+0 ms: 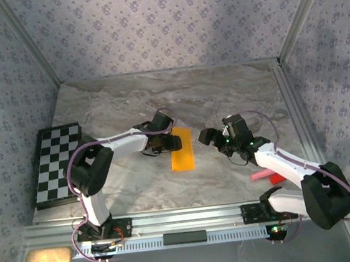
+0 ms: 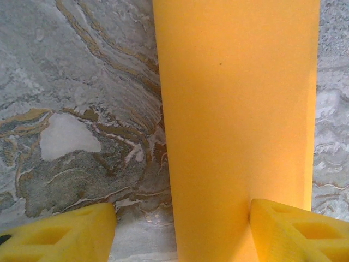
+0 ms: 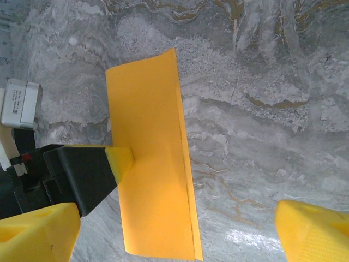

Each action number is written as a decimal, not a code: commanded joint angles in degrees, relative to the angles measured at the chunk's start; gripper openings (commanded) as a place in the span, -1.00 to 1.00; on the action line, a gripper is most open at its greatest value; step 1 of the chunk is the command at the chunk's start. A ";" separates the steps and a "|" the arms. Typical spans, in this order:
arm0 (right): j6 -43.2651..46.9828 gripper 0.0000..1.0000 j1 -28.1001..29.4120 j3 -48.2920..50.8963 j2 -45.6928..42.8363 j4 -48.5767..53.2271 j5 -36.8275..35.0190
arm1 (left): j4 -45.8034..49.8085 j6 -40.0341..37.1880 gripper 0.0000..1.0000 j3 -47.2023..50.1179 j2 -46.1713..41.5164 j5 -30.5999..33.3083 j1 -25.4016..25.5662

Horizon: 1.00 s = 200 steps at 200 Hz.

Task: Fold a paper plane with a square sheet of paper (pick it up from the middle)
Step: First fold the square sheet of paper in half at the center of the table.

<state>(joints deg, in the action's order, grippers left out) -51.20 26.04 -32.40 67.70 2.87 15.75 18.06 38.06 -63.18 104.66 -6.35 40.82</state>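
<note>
The square sheet of paper [image 1: 181, 150], folded to a narrow strip, lies mid-counter. The left gripper [image 1: 165, 142], jaws part open, rests one pad [image 3: 121, 160] on its left edge, and the right gripper [image 1: 209, 135] hovers beside it, jaws wide. Best to pin with that pad while the right sharpens the crease; there is one sheet, two grippers, one chequered board [image 1: 56, 163] and one pink stick [image 1: 260, 176].

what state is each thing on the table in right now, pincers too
paper: folded into a narrow strip, lying flat on the table
left pincer: part open, one fingertip resting on the paper
right pincer: open, holding nothing
chequered board: lying flat, untouched
pink stick: lying flat, untouched
</note>
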 commanded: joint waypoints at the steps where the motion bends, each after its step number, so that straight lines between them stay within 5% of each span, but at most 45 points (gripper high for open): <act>1: 1.24 0.89 0.33 -1.95 -1.52 2.96 -1.61 | 2.34 -1.30 0.35 -1.33 2.41 1.84 -0.45; 200: 3.31 0.90 1.99 -4.20 -0.38 7.54 -3.99 | 8.94 -0.35 0.40 -6.41 9.55 7.10 1.93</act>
<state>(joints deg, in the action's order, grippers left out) -48.62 27.59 -35.75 67.18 9.23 12.60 26.35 37.98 -70.13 109.21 -1.02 42.92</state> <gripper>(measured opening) 0.951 0.699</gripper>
